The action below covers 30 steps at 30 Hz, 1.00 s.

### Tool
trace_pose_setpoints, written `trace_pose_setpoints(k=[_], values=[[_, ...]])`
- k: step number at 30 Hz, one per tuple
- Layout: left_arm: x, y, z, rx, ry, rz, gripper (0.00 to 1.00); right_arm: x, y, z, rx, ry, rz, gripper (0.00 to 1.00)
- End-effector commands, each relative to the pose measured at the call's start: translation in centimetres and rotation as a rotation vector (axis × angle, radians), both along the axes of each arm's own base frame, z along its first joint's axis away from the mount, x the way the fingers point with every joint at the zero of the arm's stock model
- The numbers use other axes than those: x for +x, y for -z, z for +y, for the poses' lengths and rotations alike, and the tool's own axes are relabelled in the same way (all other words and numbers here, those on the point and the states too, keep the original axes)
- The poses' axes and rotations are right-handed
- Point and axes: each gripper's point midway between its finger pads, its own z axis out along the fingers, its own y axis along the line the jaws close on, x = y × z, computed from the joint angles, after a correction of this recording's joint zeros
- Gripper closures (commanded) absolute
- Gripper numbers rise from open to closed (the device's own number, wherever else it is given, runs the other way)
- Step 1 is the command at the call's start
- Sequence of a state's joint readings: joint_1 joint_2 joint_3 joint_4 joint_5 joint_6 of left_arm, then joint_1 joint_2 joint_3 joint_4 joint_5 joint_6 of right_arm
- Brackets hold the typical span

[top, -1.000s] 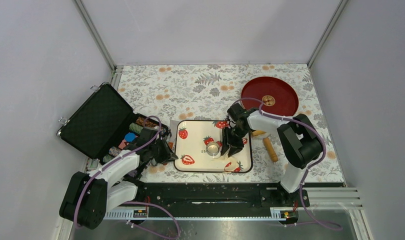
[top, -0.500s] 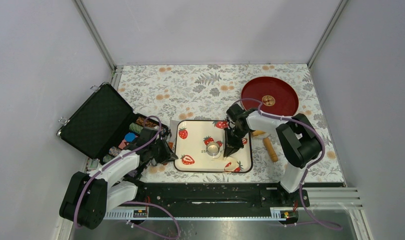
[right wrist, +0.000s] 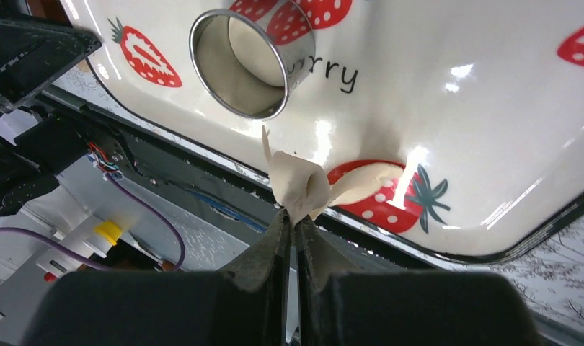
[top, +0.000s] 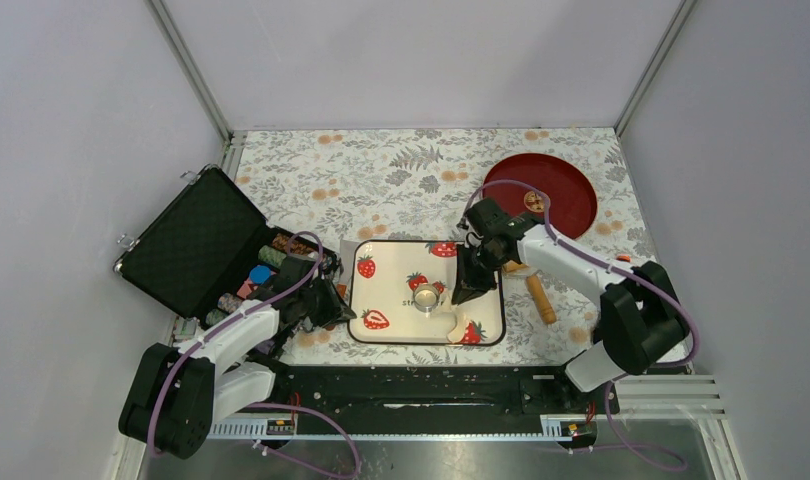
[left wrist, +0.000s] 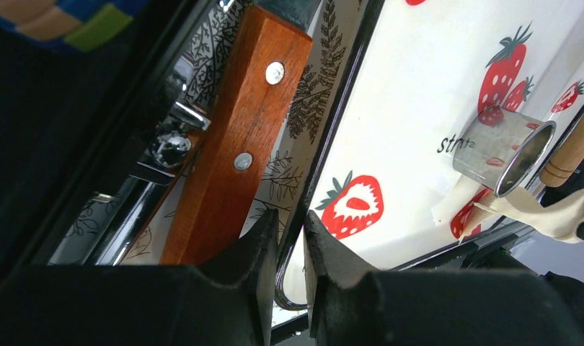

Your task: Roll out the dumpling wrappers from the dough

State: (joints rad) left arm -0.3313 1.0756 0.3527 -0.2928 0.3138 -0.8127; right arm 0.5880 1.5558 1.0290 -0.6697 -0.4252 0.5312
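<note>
My right arm's elbow has swung out to the right, away from the roller (top: 541,298) and toward the desk's (top: 381,180) near right corner. The forearm now reaches in stretched long from that side instead of folded close beside the tray (right wrist: 476,108). My right gripper (right wrist: 295,215) has risen a little beside the cutter (right wrist: 240,63). Where the dough (right wrist: 298,184) lay pale by the corner strawberry, a crumpled scrap of it now stands pinched in my closed fingers, with a strip trailing down to that strawberry.
</note>
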Motion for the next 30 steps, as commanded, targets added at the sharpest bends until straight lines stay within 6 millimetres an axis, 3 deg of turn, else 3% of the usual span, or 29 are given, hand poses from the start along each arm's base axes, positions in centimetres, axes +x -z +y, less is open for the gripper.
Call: trace_pose_setpoints(k=[1, 10, 18, 25, 30], values=[[-0.4, 1.2, 0.9, 0.053, -0.021, 0.024, 0.81, -0.1, -2.7, -0.8, -0.021, -0.007, -0.061, 0.92], [-0.4, 1.2, 0.9, 0.052, -0.021, 0.021, 0.82, 2.9, -7.2, -1.1, -0.035, -0.014, -0.184, 0.92], [-0.5, 1.2, 0.9, 0.050, -0.021, 0.019, 0.82, 6.8, -8.8, -2.0, -0.047, 0.015, -0.221, 0.91], [-0.4, 1.2, 0.9, 0.049, -0.021, 0.017, 0.82, 10.1, -8.0, -3.1, -0.063, 0.044, -0.207, 0.90], [-0.5, 1.2, 0.8, 0.048, -0.020, 0.015, 0.82, 11.7, -4.7, -4.4, -0.148, 0.044, -0.171, 0.89]])
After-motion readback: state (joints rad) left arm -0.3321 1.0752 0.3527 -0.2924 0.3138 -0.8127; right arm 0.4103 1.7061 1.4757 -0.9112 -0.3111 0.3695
